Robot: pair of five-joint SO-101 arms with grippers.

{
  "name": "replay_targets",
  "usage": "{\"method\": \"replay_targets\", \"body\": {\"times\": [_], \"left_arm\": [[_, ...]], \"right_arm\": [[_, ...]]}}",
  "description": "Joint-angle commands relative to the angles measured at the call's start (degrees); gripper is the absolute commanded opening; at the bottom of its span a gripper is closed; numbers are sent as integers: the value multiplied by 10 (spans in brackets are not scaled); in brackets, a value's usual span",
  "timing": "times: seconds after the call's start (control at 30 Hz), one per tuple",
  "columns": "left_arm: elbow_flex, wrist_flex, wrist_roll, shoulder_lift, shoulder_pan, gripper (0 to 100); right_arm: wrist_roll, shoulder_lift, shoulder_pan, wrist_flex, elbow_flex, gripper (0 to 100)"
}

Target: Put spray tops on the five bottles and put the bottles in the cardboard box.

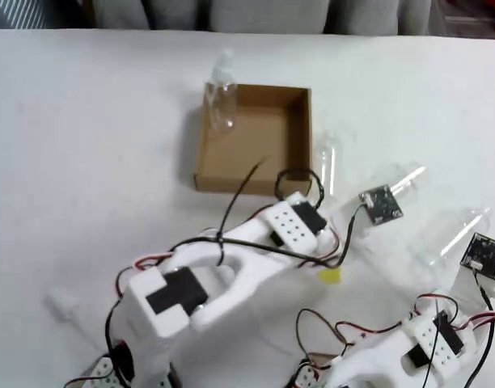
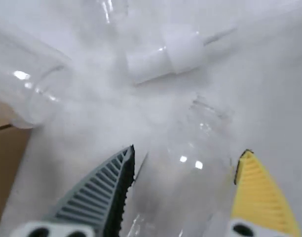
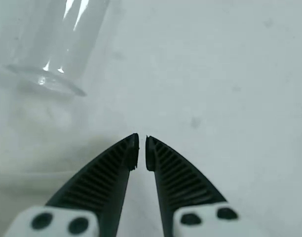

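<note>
The left claw [image 2: 188, 150] is standing spread, the grey finger on one side and the yellow finger on the other. A clear bottle [image 2: 185, 173] is lying between them. Whether the pads are pressing on it cannot be told. That bottle is resting on the white table [image 2: 279, 98], with its long axis running straight out from the claw and its open, capless neck pointing away. Just beyond the neck a white spray top [image 2: 166, 52] is lying on its side, crosswise to the bottle, its thin tube trailing off toward the yellow finger's side. Out on the grey finger's side a second bottle [image 2: 27, 84] is lying, and an edge of the cardboard box [image 2: 3, 148] is showing beside it.

The right claw [image 3: 142, 148] is clenched on nothing, its black tips almost meeting over the table. Ahead of it a third bottle [image 3: 57, 44] is lying with its wide end turned toward the claw and its long axis leading away.

Farther out, beyond the left arm's wrist, the box is sitting open. It is holding one capped bottle [image 1: 221, 101], which is leaning in a far corner with its spray top sticking out over the far edge.
</note>
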Motion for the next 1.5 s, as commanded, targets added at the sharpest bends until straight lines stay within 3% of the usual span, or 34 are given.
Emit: {"method": "replay_targets", "body": {"times": [0.0,0.13,0.3,0.4,0.5,0.8,0.93,1.17,1.47], "left_arm": [[-37,7,13,2,-7,321],[-32,8,10,6,-5,283],[-36,8,9,2,-5,3],[-34,14,9,1,-6,65],[-44,40,9,-1,-6,15],[-44,148,9,-152,-19,20],[-44,209,9,-224,-46,20],[-40,313,9,-308,-135,20],[142,282,-43,-465,-284,20]], "right_arm": [[7,-4,-7,-10,-5,21],[7,-4,-7,-10,-5,21],[7,-4,-7,-10,-6,21],[7,-4,-7,-10,-6,21],[7,-4,-7,-10,-6,21],[8,-4,-13,-10,-9,21],[55,0,-38,-6,-5,21],[59,-4,-49,-5,0,21],[62,-2,-75,-5,0,21]]}}
